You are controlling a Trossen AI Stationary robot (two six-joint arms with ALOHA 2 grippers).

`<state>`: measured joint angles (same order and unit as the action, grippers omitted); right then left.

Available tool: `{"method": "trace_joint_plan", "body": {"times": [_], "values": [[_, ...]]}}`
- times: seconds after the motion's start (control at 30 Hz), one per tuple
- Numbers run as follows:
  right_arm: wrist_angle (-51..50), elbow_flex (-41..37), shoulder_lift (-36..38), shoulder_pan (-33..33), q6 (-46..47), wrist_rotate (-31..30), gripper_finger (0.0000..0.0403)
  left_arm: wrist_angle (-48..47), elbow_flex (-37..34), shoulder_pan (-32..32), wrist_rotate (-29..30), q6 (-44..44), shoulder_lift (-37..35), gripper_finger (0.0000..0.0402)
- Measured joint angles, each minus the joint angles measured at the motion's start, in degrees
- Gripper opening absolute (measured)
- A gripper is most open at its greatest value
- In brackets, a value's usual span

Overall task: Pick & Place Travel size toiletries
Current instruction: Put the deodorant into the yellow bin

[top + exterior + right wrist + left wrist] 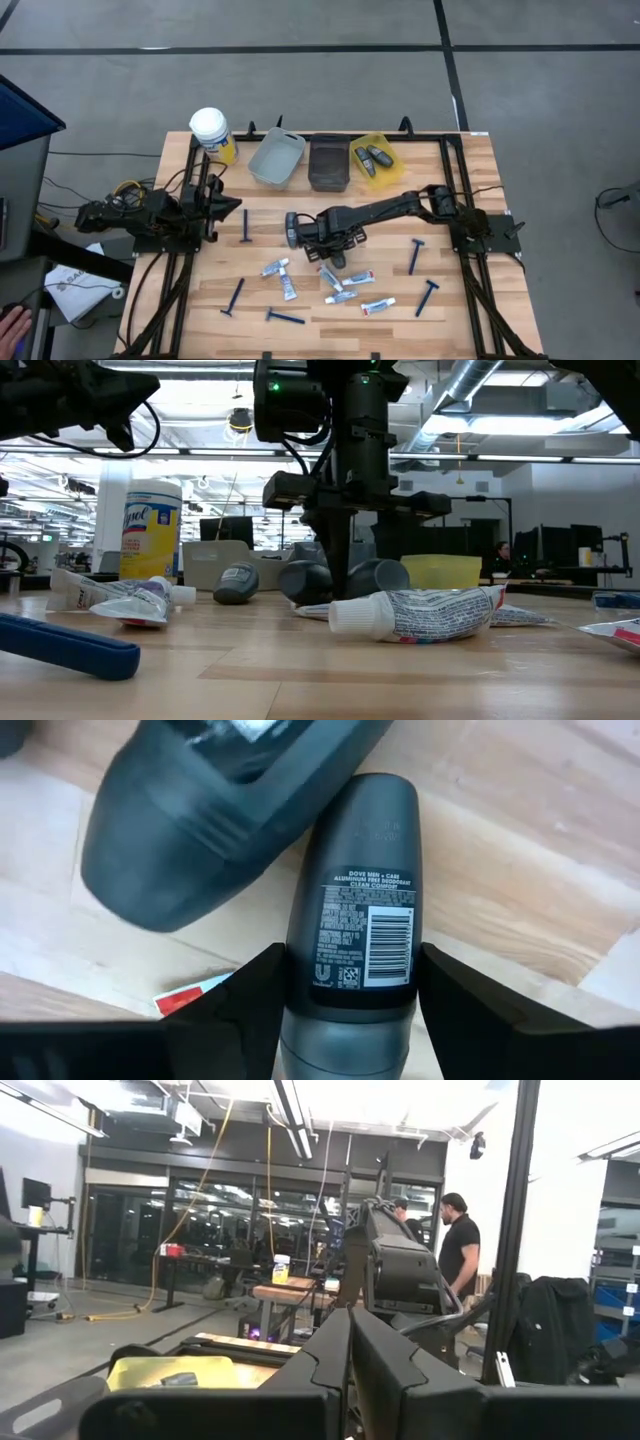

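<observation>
I have the right pincer (345, 1005) straddling a dark grey oval mini bottle (355, 900) lying flat on the wooden bench (460, 240), fingers (250, 1000) set wide on both flanks, not yet squeezing as far as I can tell. A second dark grey bottle (200, 810) lies touching it, so closing could nudge that neighbour or roll my target sideways. Just beside the bottle, small white tubes (340, 285) crowd the side away from the yellow bin (372, 160), which already holds 2 bottles; the lane toward that bin looks open. The left pincer (232, 208) waits well apart, closed.
</observation>
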<state>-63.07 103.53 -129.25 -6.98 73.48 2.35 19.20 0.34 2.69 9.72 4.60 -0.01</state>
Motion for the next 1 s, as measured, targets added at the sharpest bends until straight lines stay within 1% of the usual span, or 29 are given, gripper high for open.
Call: {"method": "trace_joint_plan", "body": {"times": [0.1,0.5,0.63,0.73,0.9,1.0], "values": [[-1.6,0.0,0.7,0.0,-0.6,0.0,0.0187,0.3,0.0,-0.3,0.2,0.0,0.0,0.0010],[-0.9,0.2,1.1,0.0,-2.1,0.0,0.0187,0.1,0.0,-0.3,0.1,0.0,0.0,0.0010],[-0.9,0.2,1.3,0.0,-2.6,0.0,0.0188,-6.3,0.0,-0.3,0.1,0.0,0.0,0.0010],[-1.2,0.4,2.0,0.0,-3.0,0.0,0.0188,-15.5,0.0,-0.3,0.1,0.0,0.0,0.0010],[-2.4,0.5,4.5,0.0,-3.2,-1.3,0.0188,-16.7,0.0,-0.3,-1.0,0.2,0.0,0.0010],[-4.6,0.4,7.0,0.2,-3.6,-3.7,0.0186,-16.8,0.0,-0.3,-1.1,0.2,0.0,0.0010]]}}
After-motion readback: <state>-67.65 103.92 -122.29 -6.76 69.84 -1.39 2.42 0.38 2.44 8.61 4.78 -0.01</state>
